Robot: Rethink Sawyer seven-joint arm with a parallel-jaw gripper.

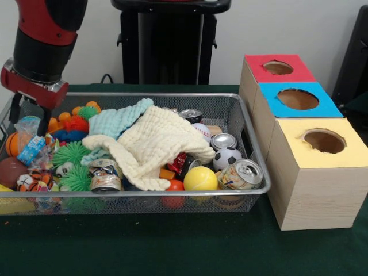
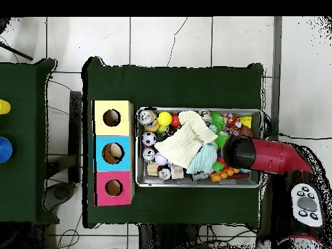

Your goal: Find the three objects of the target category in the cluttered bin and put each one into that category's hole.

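The wire bin (image 1: 253,150) is still crammed: crushed cans, little sports balls, spiky green toys and wrapped packets, with a cream cloth (image 1: 155,146) and a pale blue one (image 1: 118,122) draped over the middle and surely hiding more. Beside it stand the three boxes, the yellow box (image 1: 345,150) nearest, the blue box (image 1: 325,106) in the middle and the red box (image 1: 253,63) farthest back. From above, something pale seems to sit inside the blue box's hole (image 2: 112,153), so perhaps one piece has gone in; the other two holes look dark and empty, though I can't be sure. The gripper (image 1: 27,118) hangs over the end of the bin away from the boxes, its two dark fingers (image 1: 42,122) apart with nothing between them, just above a blue-and-white packet (image 1: 31,149) among the orange balls. Which category is wanted I cannot tell, so most of the sorting looks left to do.
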